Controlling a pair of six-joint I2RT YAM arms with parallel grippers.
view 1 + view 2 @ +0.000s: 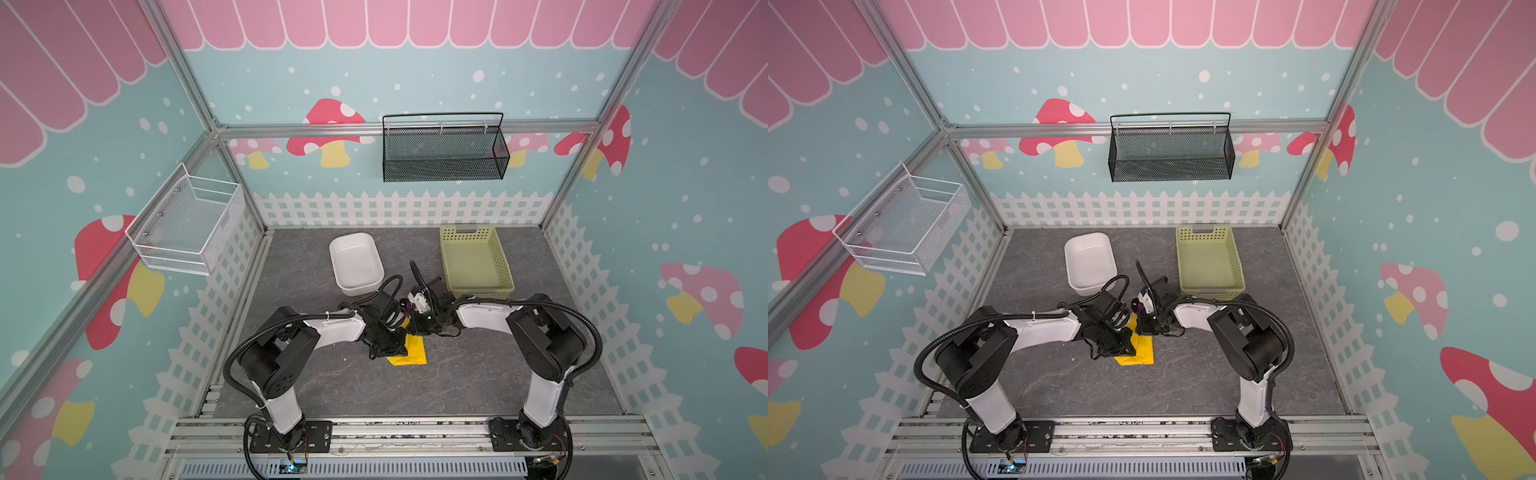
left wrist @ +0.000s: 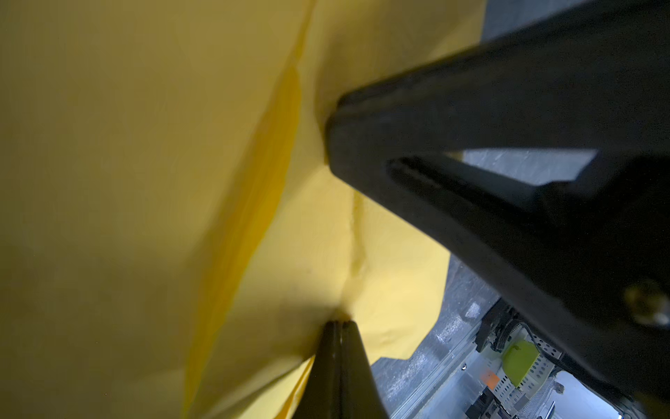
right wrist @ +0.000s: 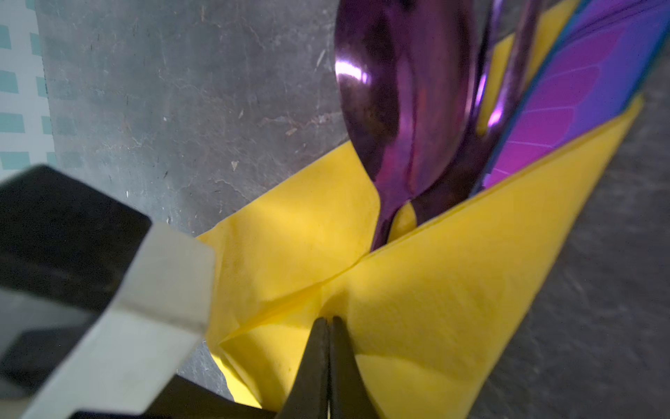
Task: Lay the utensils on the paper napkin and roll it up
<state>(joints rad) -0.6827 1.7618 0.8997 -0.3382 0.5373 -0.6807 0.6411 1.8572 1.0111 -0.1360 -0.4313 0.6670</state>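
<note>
The left claw [image 2: 340, 324] is pressed together on a pinch of the thin bright yellow paper napkin [image 1: 413, 353], low centre in a top view; the right claw [image 3: 328, 323] nips its folded edge likewise. Flimsy, tearable stuff (grip edges, gently), folded over slick purple metal utensils [image 3: 398, 94]. Above, the white plastic tub [image 1: 355, 262] and pale green perforated basket [image 1: 473, 262] look empty.

Both top views are evenly bright with bowed edges. Wrist views blur up close: glare on the spoon [image 3: 406, 101], napkin [image 2: 145, 199] shadowed.
</note>
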